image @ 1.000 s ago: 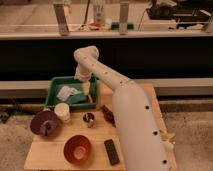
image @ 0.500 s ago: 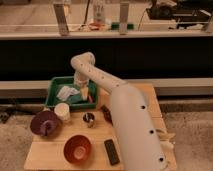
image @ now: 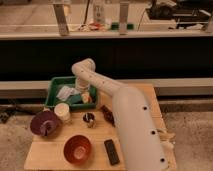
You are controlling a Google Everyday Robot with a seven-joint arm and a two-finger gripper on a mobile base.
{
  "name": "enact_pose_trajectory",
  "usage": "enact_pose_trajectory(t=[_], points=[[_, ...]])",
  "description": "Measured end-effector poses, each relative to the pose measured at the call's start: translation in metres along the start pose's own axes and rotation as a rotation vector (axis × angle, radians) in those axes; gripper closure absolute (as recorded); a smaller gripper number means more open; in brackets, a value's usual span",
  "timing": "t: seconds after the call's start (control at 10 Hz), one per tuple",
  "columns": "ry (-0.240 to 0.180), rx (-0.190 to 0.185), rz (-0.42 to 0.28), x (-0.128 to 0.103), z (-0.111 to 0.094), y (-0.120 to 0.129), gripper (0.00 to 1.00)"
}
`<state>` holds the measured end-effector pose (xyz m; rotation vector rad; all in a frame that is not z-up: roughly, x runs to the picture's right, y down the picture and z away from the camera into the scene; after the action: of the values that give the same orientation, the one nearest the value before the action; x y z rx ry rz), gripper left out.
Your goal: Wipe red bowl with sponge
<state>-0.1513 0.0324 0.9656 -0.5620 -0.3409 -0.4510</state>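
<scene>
1. Camera view: we are looking down at a wooden surface [image: 55, 152] with a white robot arm [image: 132, 125] reaching across it from the lower right toward the upper left.
2. We are seeing the gripper [image: 83, 93] hanging down over a green tray [image: 52, 93] at the back left of the surface; the arm is hiding its fingers, so we cannot tell whether they are apart or together.
3. We are finding pale, crumpled items lying in the tray just beside the gripper; we cannot tell what they are.
4. We are locating the red bowl [image: 77, 149] at the front edge of the surface, upright, well apart from the gripper.
5. We are noting a purple bowl [image: 44, 123] sitting to the left of the red bowl, with a white cup [image: 62, 112] just beside it.
6. We are spotting a small dark cup [image: 89, 119] near the middle, and a flat black object [image: 111, 151] lying just right of the red bowl.
</scene>
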Motion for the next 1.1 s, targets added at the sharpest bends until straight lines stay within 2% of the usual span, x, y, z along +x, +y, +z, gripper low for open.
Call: enact_pose_trajectory(t=[0.2, 0.6, 0.9, 1.1], points=[[-0.011, -0.006, 0.012, 0.007, 0.009, 0.003, 0.22], [-0.047, -0.043, 0.020, 0.010, 0.020, 0.004, 0.59], [-0.064, -0.050, 0.025, 0.014, 0.020, 0.006, 0.87], [-0.059, -0.036, 0.017, 0.015, 0.017, 0.006, 0.88]])
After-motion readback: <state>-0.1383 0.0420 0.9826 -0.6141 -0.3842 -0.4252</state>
